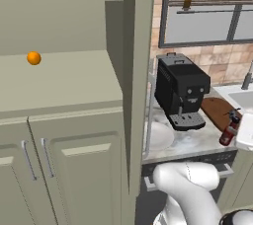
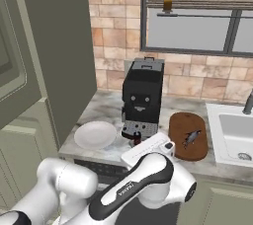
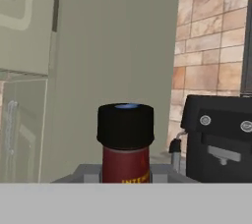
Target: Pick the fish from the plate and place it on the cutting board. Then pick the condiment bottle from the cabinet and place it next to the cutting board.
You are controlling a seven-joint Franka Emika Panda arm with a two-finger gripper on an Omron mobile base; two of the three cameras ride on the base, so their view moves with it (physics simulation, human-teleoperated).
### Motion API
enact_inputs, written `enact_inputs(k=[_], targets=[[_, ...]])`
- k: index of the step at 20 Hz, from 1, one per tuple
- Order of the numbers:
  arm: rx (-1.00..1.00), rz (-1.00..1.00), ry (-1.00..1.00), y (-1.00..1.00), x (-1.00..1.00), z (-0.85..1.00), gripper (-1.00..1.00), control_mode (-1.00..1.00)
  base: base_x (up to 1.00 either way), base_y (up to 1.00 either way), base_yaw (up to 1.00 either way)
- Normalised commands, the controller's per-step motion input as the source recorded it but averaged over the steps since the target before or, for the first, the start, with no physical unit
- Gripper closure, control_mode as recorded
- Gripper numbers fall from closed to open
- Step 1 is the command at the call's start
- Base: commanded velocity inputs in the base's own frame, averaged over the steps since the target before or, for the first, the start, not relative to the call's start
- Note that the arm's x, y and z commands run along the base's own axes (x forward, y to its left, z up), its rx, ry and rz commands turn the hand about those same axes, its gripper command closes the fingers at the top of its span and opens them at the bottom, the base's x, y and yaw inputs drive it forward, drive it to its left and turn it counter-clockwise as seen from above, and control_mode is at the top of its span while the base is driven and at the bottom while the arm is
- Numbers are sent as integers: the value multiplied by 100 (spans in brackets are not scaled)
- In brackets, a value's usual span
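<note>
A: Where was the condiment bottle [image 3: 125,161] at that pt?

B: Between the jaws, which were clamped on its red body just under the black cap [image 3: 125,125]. It was out of the cabinet [image 1: 64,86] & over the front of the worktop [image 2: 106,108].

A: Upright?

B: Near enough. In the hand view the cap sat on top and the long axis ran bottom to top, across the jaws. The hand came at it from the side, not from above. In the left base view it leaned a little.

A: And the cutting board [image 2: 184,123]?

B: That was the relation that mattered. In the right base view the bottle sat just in front of the coffee machine [image 2: 142,93], w/ the board to its right, near but not touching. The plate [image 2: 94,135] lay on the other side, left of the machine.

A: Fish [image 2: 191,138]?

B: Already lying on the board, toward its right half. So pt 1 looked done, imo.

A: Was the bottle's base down on the worktop?

B: Couldn't tell. The hand hid the base in the right base view, and the left base view was too small to show it.

A: So what did the next move need?

B: My guess: base flat on bare worktop beside the board's left rim, axis kept vertical, then let go. It was tall and slim, so a tilted set-down could've tipped it twd the machine or onto the board.
</note>
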Motion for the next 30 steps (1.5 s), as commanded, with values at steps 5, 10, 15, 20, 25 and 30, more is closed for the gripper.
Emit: enact_inputs(k=[5, 10, 15, 20, 25, 30], targets=[[0, -3, 0, -11, 22, -3, 100, -100, 0, 0, 0], [0, -4, 1, -14, 25, -4, 100, -100, 0, 0, 0], [-1, -3, 3, -11, 20, -22, 100, -100, 0, 0, 0], [-1, -2, 5, -5, 17, -29, 100, -100, 0, 0, 0], [-1, -1, 4, -3, 18, -28, 100, -100, 0, 0, 0], [0, -2, 3, -5, 20, -22, 100, -100, 0, 0, 0]])
